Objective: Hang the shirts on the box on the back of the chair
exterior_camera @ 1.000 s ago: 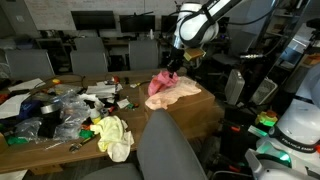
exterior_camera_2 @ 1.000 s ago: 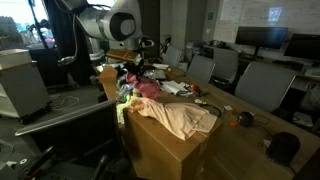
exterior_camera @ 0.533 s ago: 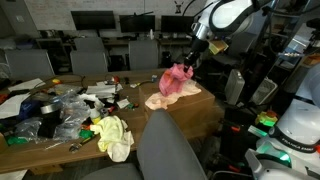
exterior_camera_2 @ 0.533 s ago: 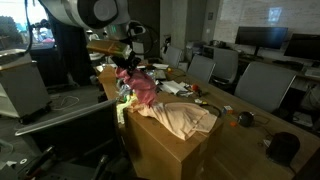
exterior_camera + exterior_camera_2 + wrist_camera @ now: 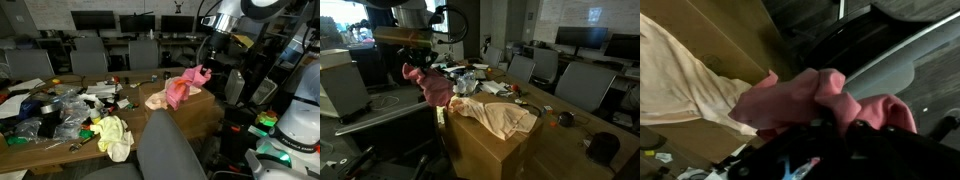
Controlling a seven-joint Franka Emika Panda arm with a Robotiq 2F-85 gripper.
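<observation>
The pink shirt [image 5: 184, 90] hangs in a bunched clump from the gripper [image 5: 203, 73], up in the air at one end of the box [image 5: 200, 118]. Its loose folds droop toward the box edge, and I cannot tell whether the lowest fold touches anything. The fingers are pinched tight on the fabric, and in the wrist view the cloth [image 5: 835, 100] spills out just past the dark gripper [image 5: 825, 138]. The peach shirt [image 5: 157, 100] lies spread flat on top of the box, and shows more fully in an exterior view [image 5: 502, 118], draped over the cardboard [image 5: 480, 152]. The chair [image 5: 170, 145] stands near the box with its rounded grey backrest bare, no garment on it. Beyond the box runs a long table [image 5: 25, 148] heaped with clutter, and a yellow-green cloth [image 5: 113, 135] is crumpled near its front edge. A row of dark monitors [image 5: 120, 20] lines the back of the room.
</observation>
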